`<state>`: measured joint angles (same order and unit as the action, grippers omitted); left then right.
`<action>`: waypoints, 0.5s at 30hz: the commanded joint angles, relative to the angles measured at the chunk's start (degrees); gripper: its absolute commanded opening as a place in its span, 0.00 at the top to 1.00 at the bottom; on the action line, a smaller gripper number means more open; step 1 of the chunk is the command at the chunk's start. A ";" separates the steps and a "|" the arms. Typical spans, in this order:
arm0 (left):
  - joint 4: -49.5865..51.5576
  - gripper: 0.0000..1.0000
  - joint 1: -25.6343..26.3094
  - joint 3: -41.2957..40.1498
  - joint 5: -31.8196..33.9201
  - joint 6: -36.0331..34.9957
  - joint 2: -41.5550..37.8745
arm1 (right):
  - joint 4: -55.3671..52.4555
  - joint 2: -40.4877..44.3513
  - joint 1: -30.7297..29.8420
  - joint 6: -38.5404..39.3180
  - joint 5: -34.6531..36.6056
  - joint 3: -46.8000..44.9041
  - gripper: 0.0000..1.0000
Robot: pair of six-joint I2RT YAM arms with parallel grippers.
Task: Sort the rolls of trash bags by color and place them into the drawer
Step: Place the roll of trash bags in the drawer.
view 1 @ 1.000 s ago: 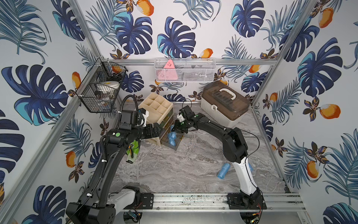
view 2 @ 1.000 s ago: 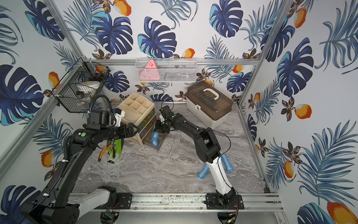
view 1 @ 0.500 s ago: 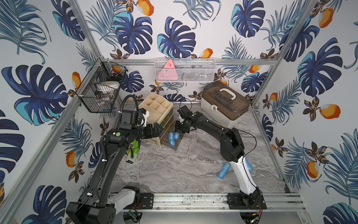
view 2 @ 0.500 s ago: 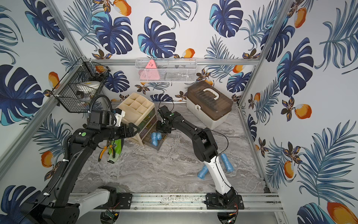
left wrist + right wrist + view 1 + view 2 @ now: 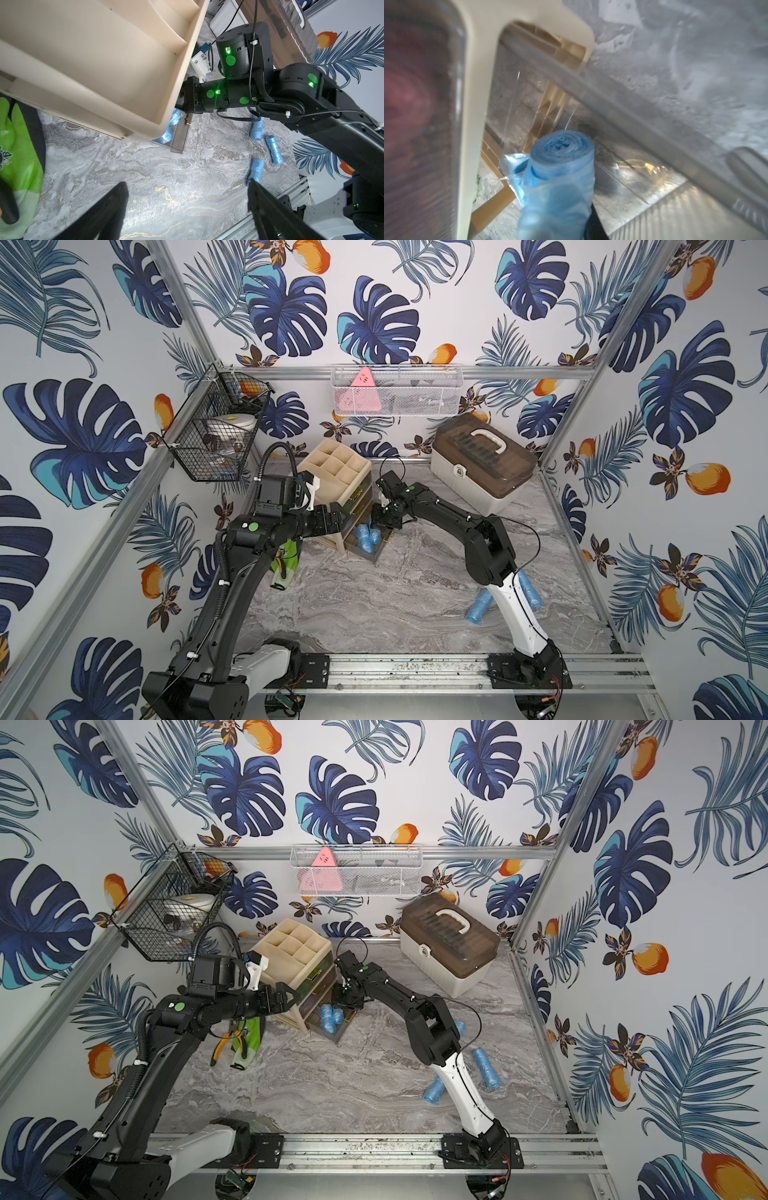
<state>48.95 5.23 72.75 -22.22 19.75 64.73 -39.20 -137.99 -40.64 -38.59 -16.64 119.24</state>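
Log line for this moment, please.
right gripper: shut on blue roll, at drawer | left gripper: open, empty | drawer: blue rolls inside | table: three loose rolls

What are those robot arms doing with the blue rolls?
They're sorting trash bag rolls. The right hand is shut on a blue roll at the open drawer of the beige organizer, where other blue rolls lie. The left hand hangs open beside the organizer. Three blue rolls lie on the table.
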 commanded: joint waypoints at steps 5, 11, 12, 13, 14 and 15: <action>-0.42 0.07 -0.05 0.64 -0.15 -0.24 0.13 | 3.78 1.55 -0.18 -1.35 -6.79 -3.12 0.92; -0.52 0.07 -0.04 0.40 -0.23 -0.17 0.00 | 4.66 3.30 0.00 -0.72 -6.72 -5.65 0.63; -0.44 0.07 0.00 0.42 -0.26 -0.17 -0.04 | 4.50 3.68 0.08 -0.72 -6.42 -5.92 0.58; -0.35 0.07 -0.05 0.39 -0.23 -0.15 -0.04 | 4.27 4.16 0.08 -0.53 -5.94 -6.19 0.53; -0.25 0.07 -0.05 0.45 -0.17 -0.15 -0.13 | 3.99 4.75 0.17 -0.23 -5.33 -6.54 0.49; -0.26 0.07 -0.05 0.42 -0.19 -0.20 -0.13 | 3.81 5.39 0.29 -0.08 -4.63 -6.88 0.46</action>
<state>48.93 5.23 72.86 -22.22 19.75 64.86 -34.41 -134.08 -40.71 -39.55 -22.92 113.01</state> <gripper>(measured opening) 0.933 0.528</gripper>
